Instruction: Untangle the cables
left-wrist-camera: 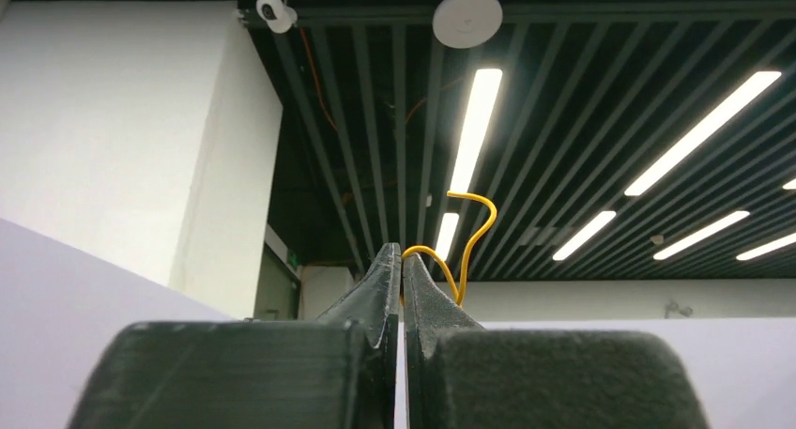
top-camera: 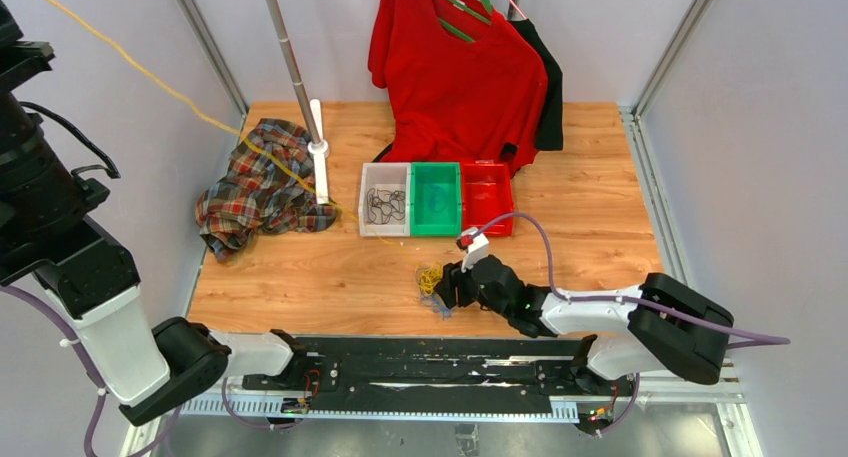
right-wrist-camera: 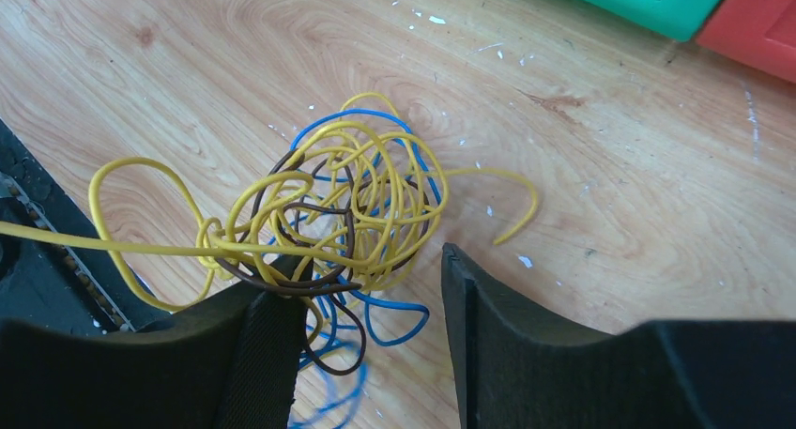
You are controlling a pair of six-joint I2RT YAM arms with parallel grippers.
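Working yellow-blue-brown tangle [right-wrist-camera: 347,213] on bench [top-camera: 300,277]: my left jaws clamped on yellow cable [left-wrist-camera: 488,204], right jaws half open over it, holding nothing. Black cables [top-camera: 385,205] sorted in white bin [top-camera: 385,167]; rest knotted.

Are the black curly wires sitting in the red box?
No, the black cables lie in the white bin, at the left end of the row, while the red bin is at the right end.

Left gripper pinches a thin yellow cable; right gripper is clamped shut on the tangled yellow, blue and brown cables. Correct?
Not quite: the right gripper is open, jaws apart at the tangle of yellow, blue and brown cables, as the right wrist view shows.
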